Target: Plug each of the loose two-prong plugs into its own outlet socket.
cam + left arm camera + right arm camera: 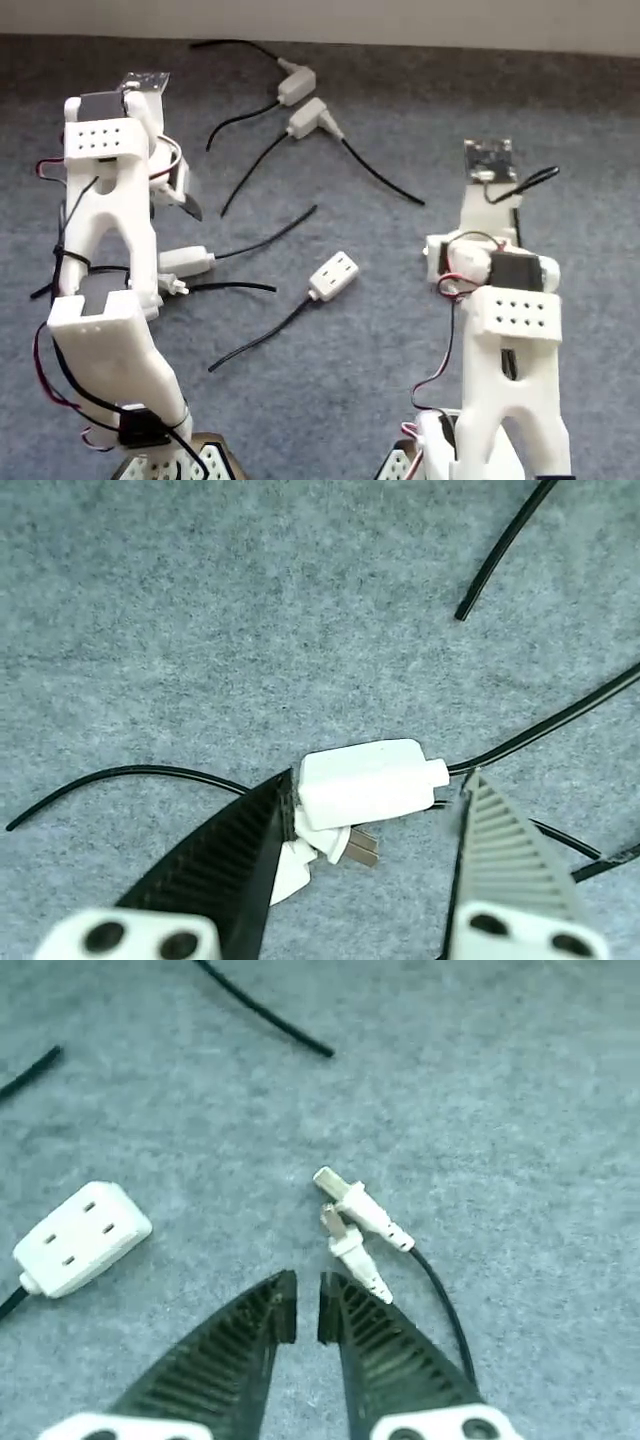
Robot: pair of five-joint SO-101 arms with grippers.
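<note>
Many black cords (265,237) lie loose on the grey carpet (400,330). One of them runs under the things by my left gripper (380,780). That gripper is wide open.

A white socket block (360,780) lies flat below its fingers. It touches neither the black finger (240,850) nor the grey one. Its long side goes across from finger to finger, and its cord end is toward the grey finger. A small plug (330,842) with two metal prongs peeks out from under its edge.

My right gripper (307,1290) is pinched almost together and holds nothing. Just past its tips lie two small white plugs (352,1215), close side by side and slanted. Another socket block (80,1235) sits off to one side with its holes up.
</note>
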